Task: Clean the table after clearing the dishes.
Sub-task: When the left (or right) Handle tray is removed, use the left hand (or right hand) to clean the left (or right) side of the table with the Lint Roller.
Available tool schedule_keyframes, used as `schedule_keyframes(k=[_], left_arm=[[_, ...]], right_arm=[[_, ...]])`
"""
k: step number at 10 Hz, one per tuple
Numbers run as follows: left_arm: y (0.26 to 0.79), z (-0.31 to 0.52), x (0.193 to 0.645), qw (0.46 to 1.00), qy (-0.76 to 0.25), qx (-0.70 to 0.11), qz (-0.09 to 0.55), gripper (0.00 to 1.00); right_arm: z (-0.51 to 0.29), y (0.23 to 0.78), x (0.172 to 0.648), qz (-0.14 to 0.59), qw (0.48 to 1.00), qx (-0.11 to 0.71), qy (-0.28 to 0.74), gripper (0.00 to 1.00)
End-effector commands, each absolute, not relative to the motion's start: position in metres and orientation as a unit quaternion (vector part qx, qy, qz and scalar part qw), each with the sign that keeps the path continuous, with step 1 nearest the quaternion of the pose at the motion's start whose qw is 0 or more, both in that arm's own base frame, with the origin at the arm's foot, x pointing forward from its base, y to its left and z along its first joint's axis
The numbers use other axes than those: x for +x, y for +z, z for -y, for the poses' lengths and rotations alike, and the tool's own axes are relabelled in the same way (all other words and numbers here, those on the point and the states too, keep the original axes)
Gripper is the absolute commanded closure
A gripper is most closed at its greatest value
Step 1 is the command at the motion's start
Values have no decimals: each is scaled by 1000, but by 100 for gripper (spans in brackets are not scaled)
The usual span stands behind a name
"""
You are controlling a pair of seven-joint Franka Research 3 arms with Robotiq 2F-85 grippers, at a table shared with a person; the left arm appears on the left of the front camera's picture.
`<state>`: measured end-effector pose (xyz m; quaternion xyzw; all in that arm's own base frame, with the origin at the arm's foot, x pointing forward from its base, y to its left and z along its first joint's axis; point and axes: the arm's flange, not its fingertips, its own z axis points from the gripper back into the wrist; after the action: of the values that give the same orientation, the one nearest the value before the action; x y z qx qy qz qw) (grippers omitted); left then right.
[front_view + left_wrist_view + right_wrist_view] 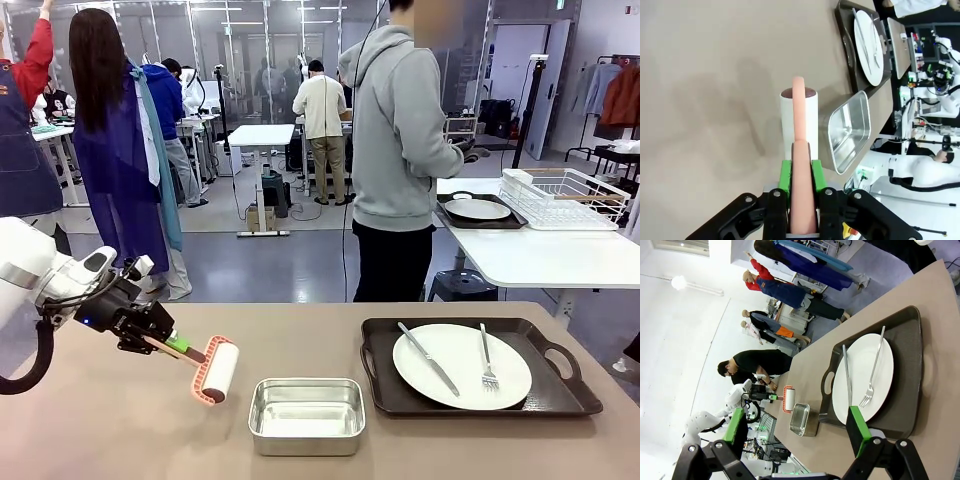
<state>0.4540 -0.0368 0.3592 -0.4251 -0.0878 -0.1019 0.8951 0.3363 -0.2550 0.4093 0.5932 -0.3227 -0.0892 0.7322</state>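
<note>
Front view, left gripper: lower left of frame, clenched on the handle of the lint roller. Its white roll hangs low over the table; contact cannot be told.
Front view, steel pan: bottom centre, just right of the roll.
Front view, plate: lower right, on a dark tray, with knife and fork lying on it.
Front view, second plate: right of centre, on the white table.
Left wrist view, left gripper: bottom centre, green pads pressed to both sides of the salmon handle.
Left wrist view, lint roller: centre, over the table; steel pan near on its right.
Left wrist view, plate: upper right.
Right wrist view, right gripper: bottom of frame, jaws spread wide, nothing between them.
Right wrist view, plate: right of centre, on its tray.
</note>
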Motion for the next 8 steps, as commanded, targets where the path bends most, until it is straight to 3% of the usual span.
schedule_keyframes(k=[1,2,8], left_arm=[[359,40,454,896,-111,-421,90,79],[357,44,472,884,-116,-448,66,79],[321,56,518,873,-59,-480,65,79]], right_arm=[[254,413,336,324,731,594,-91,0],[254,413,336,324,731,594,-91,0],[254,413,336,324,731,594,-91,0]])
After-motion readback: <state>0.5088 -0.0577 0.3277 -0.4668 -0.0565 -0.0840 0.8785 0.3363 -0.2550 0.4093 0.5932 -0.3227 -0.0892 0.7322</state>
